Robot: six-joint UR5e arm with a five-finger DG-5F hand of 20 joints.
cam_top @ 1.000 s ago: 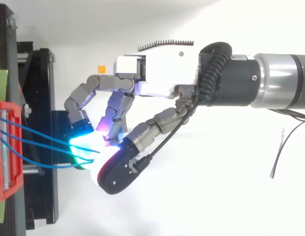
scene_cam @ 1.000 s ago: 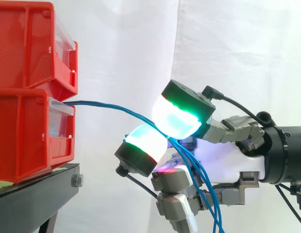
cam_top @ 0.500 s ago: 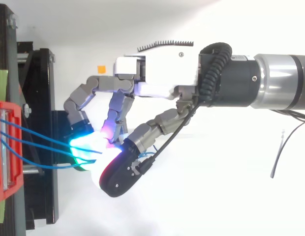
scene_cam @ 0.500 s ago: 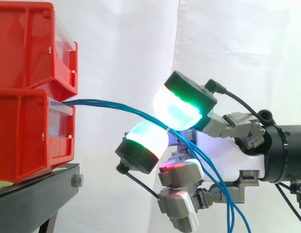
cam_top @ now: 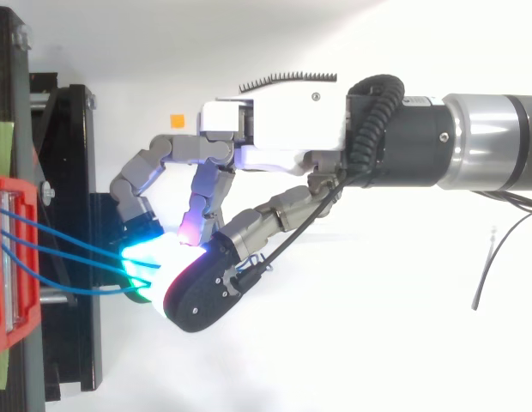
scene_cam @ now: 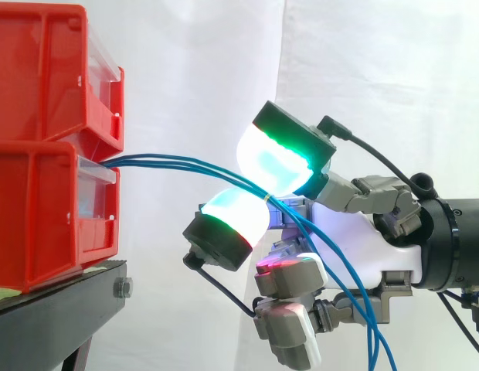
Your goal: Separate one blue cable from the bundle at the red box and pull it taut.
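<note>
Three blue cables (scene_cam: 178, 166) run from the front of the lower red bin (scene_cam: 39, 209) out to the right, sagging a little. They spread apart at the bin (cam_top: 13, 249) and converge at my hand (scene_cam: 355, 247). Two glowing green-white fingertips (scene_cam: 274, 158) close from above and below onto the cables, pinching them where they meet. Past the pinch the blue cables (scene_cam: 363, 309) hang down in front of the palm. Seen from above, the hand (cam_top: 283, 129) reaches left with its fingers curled, and the cables (cam_top: 69, 245) pass over the cyan pad.
A second red bin (scene_cam: 46, 77) is stacked on the lower one, both on the black stand (scene_cam: 62, 309) at the left. The white curtain hangs behind. A small orange mark (cam_top: 175, 119) lies on the white surface near the stand.
The pinching pads have shifted slightly up and left. The cables now fan out more between bin and hand, and the hanging lengths have swung right.
</note>
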